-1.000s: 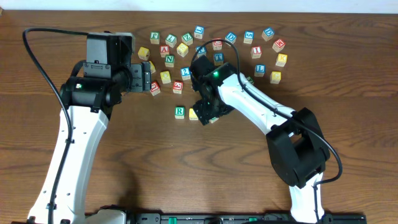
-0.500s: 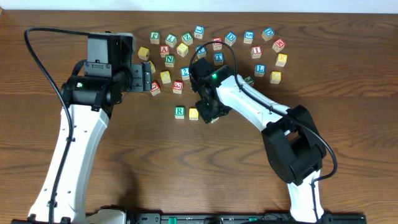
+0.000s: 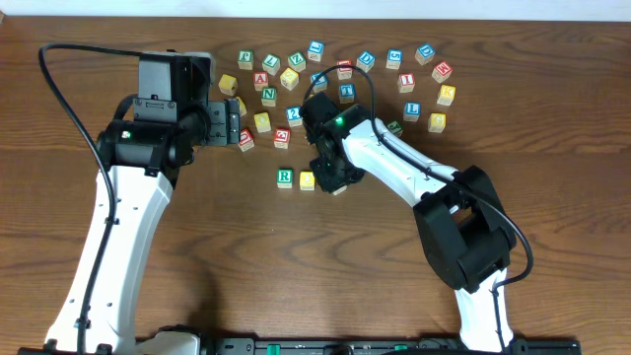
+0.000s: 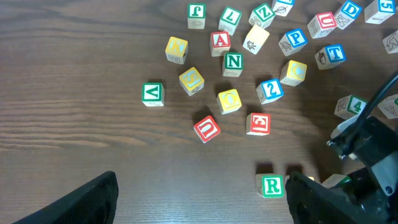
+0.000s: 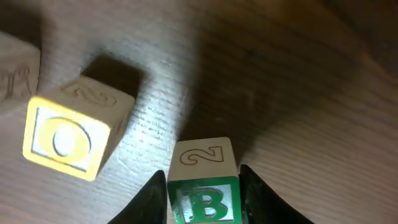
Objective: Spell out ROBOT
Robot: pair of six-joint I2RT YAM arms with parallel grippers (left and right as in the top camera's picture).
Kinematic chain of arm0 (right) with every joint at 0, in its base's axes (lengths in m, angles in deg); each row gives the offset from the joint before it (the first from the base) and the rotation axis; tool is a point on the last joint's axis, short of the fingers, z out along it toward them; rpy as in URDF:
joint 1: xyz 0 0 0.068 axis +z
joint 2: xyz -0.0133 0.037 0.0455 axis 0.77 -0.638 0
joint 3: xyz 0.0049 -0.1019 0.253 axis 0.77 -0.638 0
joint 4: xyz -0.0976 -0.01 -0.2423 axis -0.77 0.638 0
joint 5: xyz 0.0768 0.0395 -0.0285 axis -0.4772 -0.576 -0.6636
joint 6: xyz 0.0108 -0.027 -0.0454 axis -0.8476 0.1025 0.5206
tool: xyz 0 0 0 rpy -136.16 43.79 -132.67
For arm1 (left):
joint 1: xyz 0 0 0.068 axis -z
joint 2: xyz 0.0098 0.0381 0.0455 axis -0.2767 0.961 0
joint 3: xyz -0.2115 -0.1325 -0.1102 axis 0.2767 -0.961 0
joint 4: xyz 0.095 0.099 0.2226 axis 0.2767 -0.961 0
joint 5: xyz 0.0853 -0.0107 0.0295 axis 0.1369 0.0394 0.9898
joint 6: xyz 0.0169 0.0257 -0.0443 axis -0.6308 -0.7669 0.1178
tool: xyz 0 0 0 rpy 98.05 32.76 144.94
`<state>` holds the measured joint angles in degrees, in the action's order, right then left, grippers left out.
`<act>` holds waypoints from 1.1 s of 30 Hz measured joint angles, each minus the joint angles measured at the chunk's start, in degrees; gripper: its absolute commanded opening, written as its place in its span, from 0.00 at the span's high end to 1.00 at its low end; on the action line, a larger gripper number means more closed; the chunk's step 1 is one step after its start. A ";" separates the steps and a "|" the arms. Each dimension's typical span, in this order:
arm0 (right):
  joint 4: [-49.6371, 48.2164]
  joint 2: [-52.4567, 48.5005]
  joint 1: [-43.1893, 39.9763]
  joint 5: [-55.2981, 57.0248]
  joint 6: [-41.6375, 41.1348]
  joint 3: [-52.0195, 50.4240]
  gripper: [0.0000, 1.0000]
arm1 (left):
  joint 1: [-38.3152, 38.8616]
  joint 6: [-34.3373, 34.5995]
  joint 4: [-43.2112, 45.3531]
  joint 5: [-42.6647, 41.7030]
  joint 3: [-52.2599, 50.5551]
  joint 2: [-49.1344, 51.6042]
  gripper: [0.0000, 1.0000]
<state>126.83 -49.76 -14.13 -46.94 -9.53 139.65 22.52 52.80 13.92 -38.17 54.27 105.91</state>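
Clamping the green B block (image 5: 202, 158) between its two dark fingers (image 5: 152, 199), the right gripper (image 5: 203, 202) has its jaws closed to the block's width, one finger on each side. Whether the block rests on the table (image 3: 197, 256) cannot be told. Just left of it sits the yellow O block (image 5: 71, 134), turned a little askew and apart from it by a narrow gap. In the overhead view the green R block (image 3: 285, 177) lies just left of the O, and the right gripper covers most of the B.

The left gripper (image 4: 202, 186) hangs to the far left of this row with its jaws spread wide and nothing between them. The loose letter blocks (image 3: 289, 79) are scattered across the far side of the table, beyond the row.
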 measured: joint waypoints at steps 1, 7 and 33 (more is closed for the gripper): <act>-0.26 0.00 0.00 -0.02 -2.60 0.00 0.71 | 0.00 0.00 0.02 -0.02 0.00 0.00 0.15; -3.19 0.00 0.02 -0.52 -18.73 0.04 0.70 | 0.00 0.00 0.00 -0.02 0.00 0.00 0.15; 3.76 -0.48 -1.36 -0.02 -21.22 12.63 0.46 | 0.00 0.00 -0.33 0.00 0.00 0.00 0.15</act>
<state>130.59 -50.24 -15.49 -46.96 -30.75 152.28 22.52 52.80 13.59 -38.17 54.27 105.91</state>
